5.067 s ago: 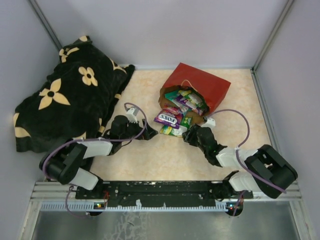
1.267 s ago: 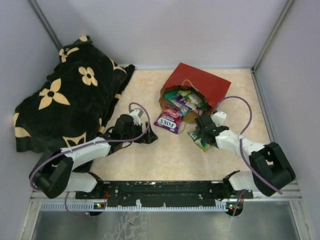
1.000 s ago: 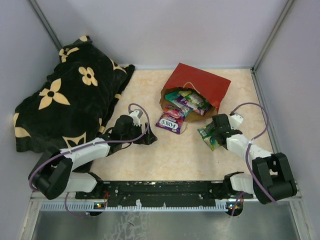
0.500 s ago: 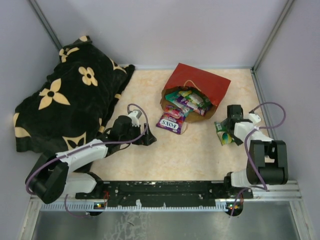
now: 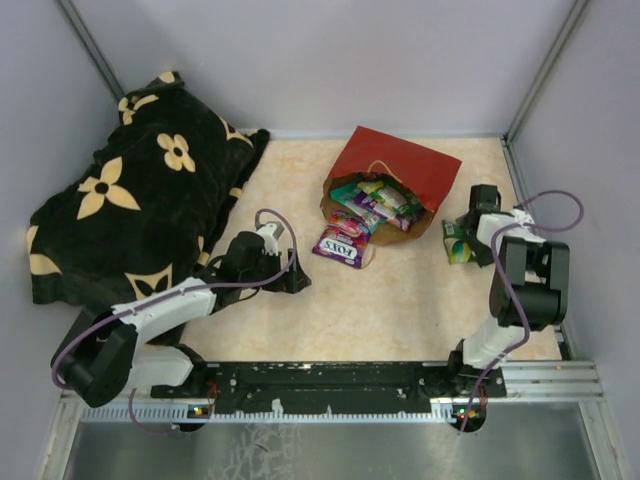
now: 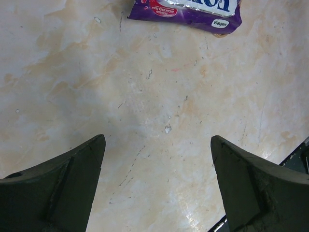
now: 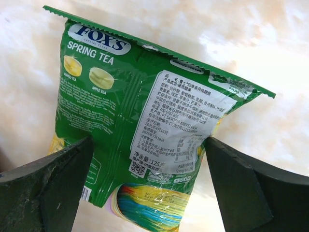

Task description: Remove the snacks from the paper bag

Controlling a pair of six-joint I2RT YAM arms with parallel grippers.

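Observation:
The red paper bag (image 5: pixel 400 165) lies on its side with its mouth toward me, several snacks (image 5: pixel 375 203) packed in the opening. A purple Fox's packet (image 5: pixel 338 245) (image 6: pixel 188 10) lies on the table just outside the mouth. My right gripper (image 5: pixel 466 233) (image 7: pixel 149 142) stands wide open to the right of the bag. A green Fox's packet (image 5: pixel 456 246) (image 7: pixel 125 96) fills the gap between its fingers, its edges against both. A rainbow-coloured patch (image 7: pixel 149 208) shows on it. My left gripper (image 5: pixel 295 280) (image 6: pixel 158 140) is open over bare table, short of the purple packet.
A black blanket with cream flowers (image 5: pixel 130 190) is heaped at the back left. Grey walls close the table in on three sides, and the right wall (image 5: pixel 590 220) stands near my folded right arm.
My right gripper has swung right and back, from in front of the bag's mouth to the bag's right side, the green packet moving along between its fingers. The left arm has hardly moved.

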